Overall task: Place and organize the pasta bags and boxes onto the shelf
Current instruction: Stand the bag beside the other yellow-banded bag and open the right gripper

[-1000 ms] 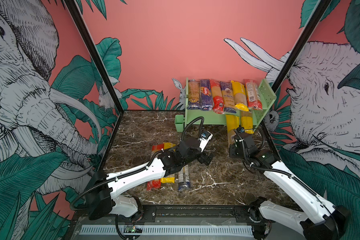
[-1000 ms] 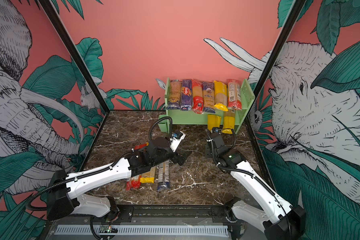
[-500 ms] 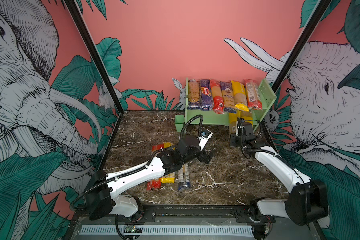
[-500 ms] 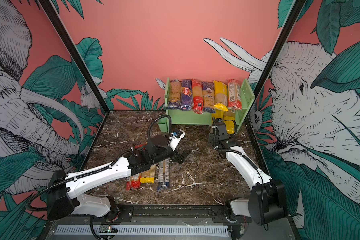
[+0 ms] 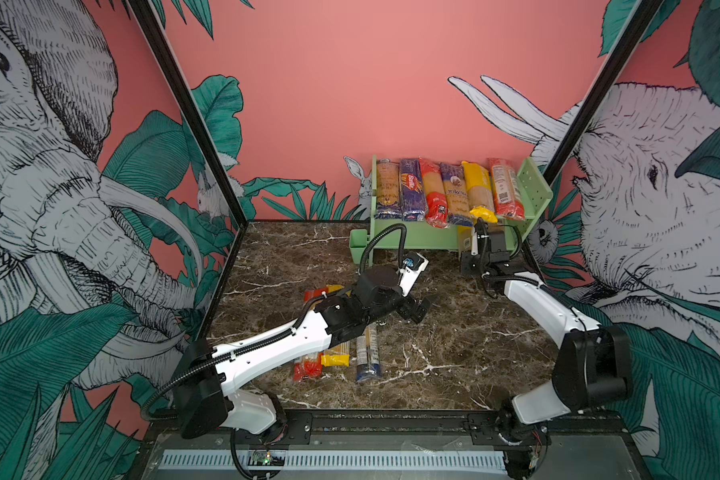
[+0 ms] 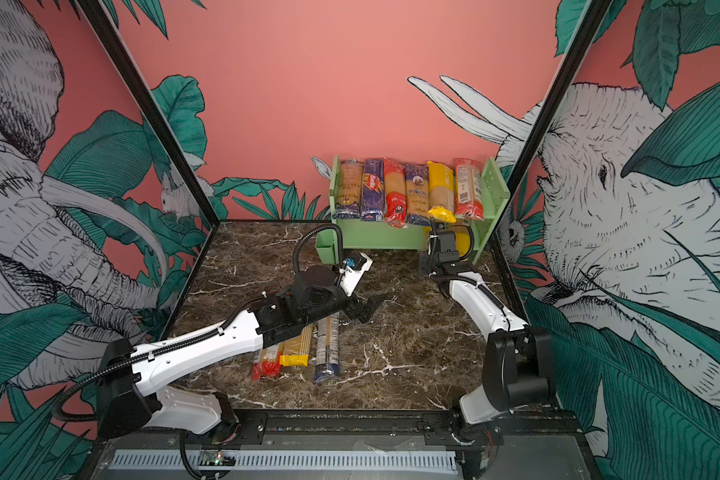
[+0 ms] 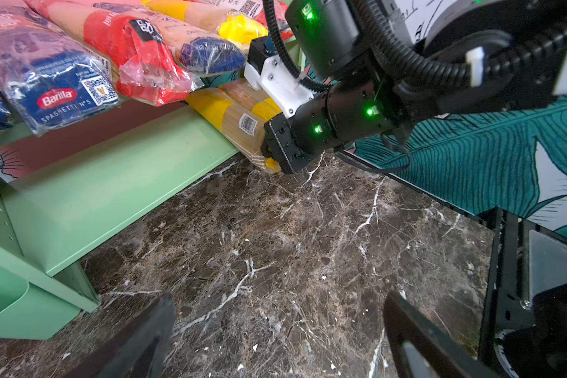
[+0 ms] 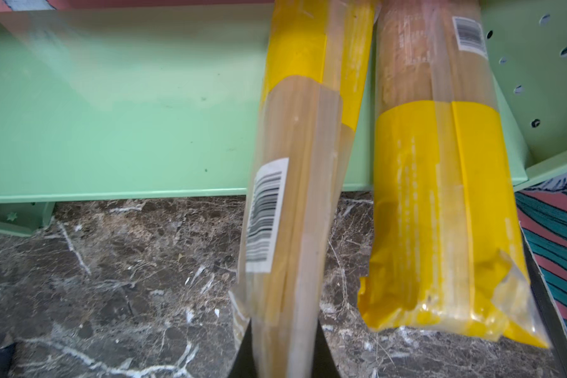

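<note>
Pasta packs: six on shelf top, two below, three on table, all lying front-to-back. Right gripper pinches one lower pack; left gripper spread.

The table top is of dark brown marble with white veins. Behind it stands a plain pink wall, with green leaves and a small white rabbit drawn at its lower edge. The left side wall carries a big elephant, the right one a big horned animal, in black and white. Black posts mark the corners. Along the front runs a black rail, and before it a pale slotted strip.
</note>
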`<move>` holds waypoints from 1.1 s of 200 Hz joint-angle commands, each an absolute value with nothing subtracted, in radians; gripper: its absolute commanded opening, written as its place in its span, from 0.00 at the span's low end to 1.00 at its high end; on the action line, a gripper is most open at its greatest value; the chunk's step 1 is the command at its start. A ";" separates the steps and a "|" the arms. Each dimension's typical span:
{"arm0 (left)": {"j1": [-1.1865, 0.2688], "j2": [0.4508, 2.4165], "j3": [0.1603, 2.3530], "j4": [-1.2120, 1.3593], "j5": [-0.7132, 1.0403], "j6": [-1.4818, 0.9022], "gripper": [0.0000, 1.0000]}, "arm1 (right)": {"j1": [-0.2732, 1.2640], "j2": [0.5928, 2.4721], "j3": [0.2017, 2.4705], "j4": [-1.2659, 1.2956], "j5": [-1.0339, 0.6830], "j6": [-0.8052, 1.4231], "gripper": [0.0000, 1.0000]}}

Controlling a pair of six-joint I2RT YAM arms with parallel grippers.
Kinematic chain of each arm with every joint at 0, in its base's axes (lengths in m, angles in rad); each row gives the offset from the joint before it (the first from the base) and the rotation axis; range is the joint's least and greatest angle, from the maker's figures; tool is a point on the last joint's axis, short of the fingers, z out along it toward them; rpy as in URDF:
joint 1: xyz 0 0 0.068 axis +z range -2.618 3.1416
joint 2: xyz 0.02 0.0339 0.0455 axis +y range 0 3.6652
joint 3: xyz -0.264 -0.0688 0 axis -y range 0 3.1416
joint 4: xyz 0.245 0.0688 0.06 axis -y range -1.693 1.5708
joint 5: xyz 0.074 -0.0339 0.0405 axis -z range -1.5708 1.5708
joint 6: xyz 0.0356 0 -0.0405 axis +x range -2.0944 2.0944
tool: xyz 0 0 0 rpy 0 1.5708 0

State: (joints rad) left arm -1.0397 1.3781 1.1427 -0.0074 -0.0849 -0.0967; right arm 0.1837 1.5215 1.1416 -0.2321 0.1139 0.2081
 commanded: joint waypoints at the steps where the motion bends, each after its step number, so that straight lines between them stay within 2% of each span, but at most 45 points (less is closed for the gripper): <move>1: -1.034 1.367 1.171 0.010 -0.072 -0.100 0.99 | 0.161 1.503 1.202 -0.013 0.134 0.180 0.00; 70: -1.034 1.358 1.170 -0.004 -0.091 -0.113 0.99 | 0.110 1.557 1.231 -0.009 0.116 0.183 0.00; 76: -1.034 1.356 1.172 -0.007 -0.092 -0.114 0.99 | 0.106 1.557 1.229 -0.009 0.116 0.185 0.08; 101: -1.033 1.351 1.173 -0.014 -0.092 -0.122 0.99 | 0.105 1.524 1.184 0.017 0.122 0.202 0.57; 121: -1.034 1.348 1.173 -0.024 -0.092 -0.131 0.99 | 0.105 1.492 1.163 0.012 0.133 0.211 0.68; 170: -1.034 1.305 1.144 -0.044 -0.088 -0.165 0.99 | 0.104 1.451 1.166 -0.087 0.121 0.242 0.72; 220: -1.034 1.222 1.074 -0.104 -0.130 -0.205 0.99 | 0.106 1.309 1.060 -0.200 0.114 0.289 0.74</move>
